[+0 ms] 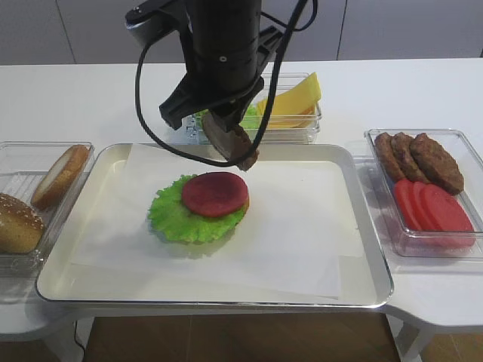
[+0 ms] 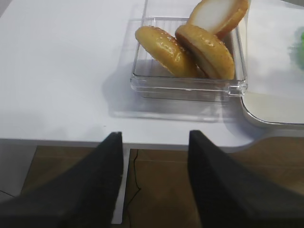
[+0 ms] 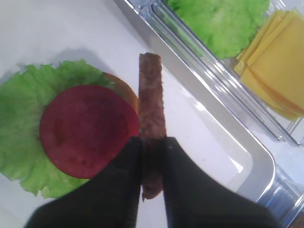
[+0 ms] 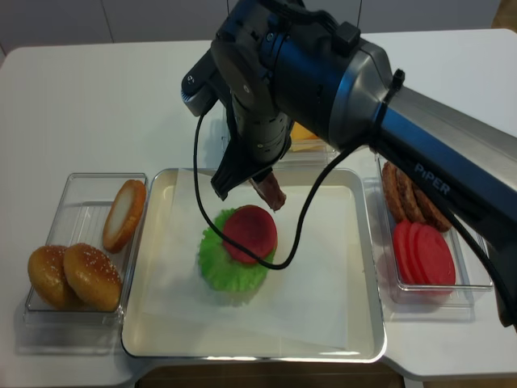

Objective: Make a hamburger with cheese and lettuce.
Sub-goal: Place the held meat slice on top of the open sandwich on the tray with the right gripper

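Observation:
The hamburger (image 1: pixel 207 204) sits left of centre on the tray: tan bun base, ruffled green leaf, red tomato disc on top; it also shows in the right wrist view (image 3: pixel 88 130). My right gripper (image 3: pixel 152 142) is shut on a brown patty (image 1: pixel 230 139), held on edge in the air just behind and right of the stack (image 4: pixel 269 190). The cheese (image 1: pixel 290 98) and the loose lettuce (image 3: pixel 223 21) lie in a clear box behind the tray. My left gripper (image 2: pixel 156 135) is open and empty, off the table's front left edge.
A clear box (image 1: pixel 75 151) at the left holds a sesame bun top (image 1: pixel 16 222) and bun halves. A clear box (image 1: pixel 472 245) at the right holds brown patties (image 1: pixel 419 154) and tomato slices (image 1: pixel 438 207). The metal tray (image 1: pixel 362 279) is lined with white paper.

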`<act>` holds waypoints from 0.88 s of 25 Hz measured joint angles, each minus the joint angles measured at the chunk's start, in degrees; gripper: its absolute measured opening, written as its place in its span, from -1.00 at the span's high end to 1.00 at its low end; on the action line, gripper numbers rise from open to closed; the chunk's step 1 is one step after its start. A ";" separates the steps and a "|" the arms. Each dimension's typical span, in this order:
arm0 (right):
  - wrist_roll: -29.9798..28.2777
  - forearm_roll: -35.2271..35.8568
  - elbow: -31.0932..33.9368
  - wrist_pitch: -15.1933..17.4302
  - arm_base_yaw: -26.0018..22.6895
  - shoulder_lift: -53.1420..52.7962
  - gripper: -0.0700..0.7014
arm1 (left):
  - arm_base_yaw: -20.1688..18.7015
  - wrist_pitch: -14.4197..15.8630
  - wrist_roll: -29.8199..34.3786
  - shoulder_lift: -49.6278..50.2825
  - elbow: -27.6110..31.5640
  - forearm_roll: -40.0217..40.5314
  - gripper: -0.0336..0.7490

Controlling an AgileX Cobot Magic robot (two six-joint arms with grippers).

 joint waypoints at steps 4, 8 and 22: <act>-1.16 0.00 1.39 -0.10 0.00 0.00 0.53 | 0.00 0.00 0.00 0.00 0.00 0.00 0.06; -1.98 0.13 3.52 -0.11 0.00 0.00 0.53 | 0.00 0.00 0.00 0.00 0.00 0.00 0.06; -2.71 0.58 3.55 -0.11 0.00 -0.13 0.54 | 0.00 0.00 0.00 0.00 0.00 0.00 0.06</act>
